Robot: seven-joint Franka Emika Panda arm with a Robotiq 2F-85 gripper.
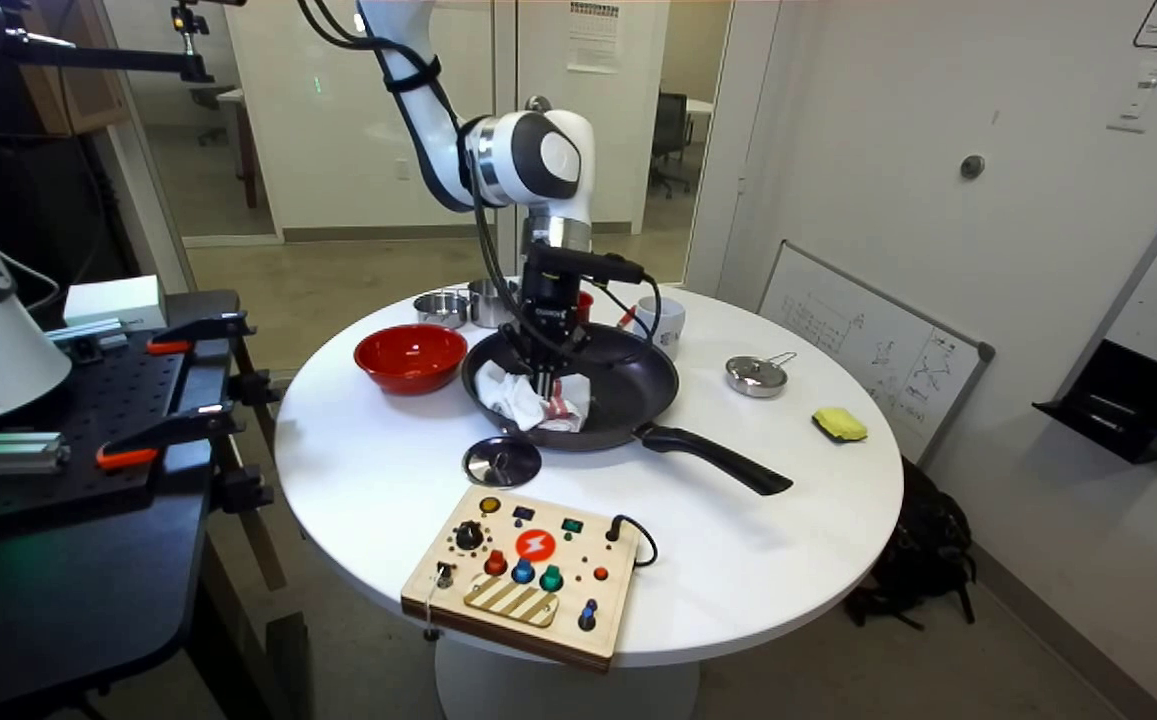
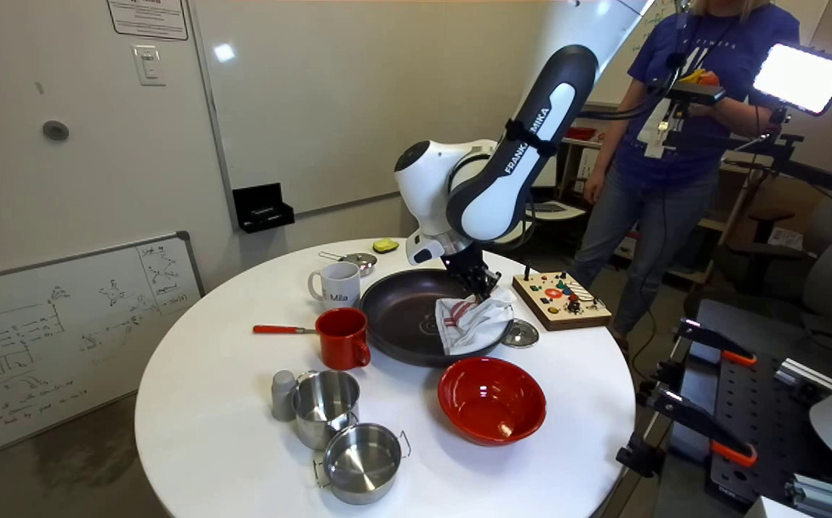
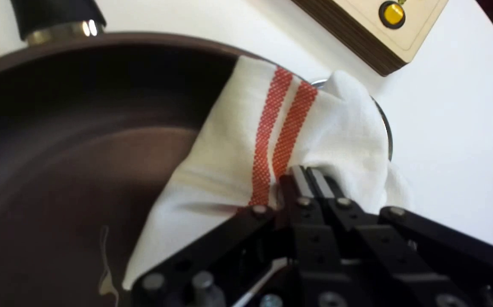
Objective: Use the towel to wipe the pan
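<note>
Arm (image 2: 496, 205): smooth, rounded, glossy white, trimmed in black. Well above gripper (image 3: 312, 183): lettering (image 2: 515, 160) "FRANK…MIKA", middle hidden by black strap (image 2: 531, 137). Nearer gripper: white oval cap (image 1: 560, 157) framed in black. Just above gripper: silver metal collar (image 1: 560, 233), then black bar-shaped housing (image 1: 593, 264). Black cables (image 1: 479, 215) looping down beside gripper. Gripper itself: black linkage bars (image 3: 318, 243), round silvery screw heads (image 3: 260, 209), slim fingers (image 3: 323, 184) bearing pale grey strips (image 3: 301, 182).
</note>
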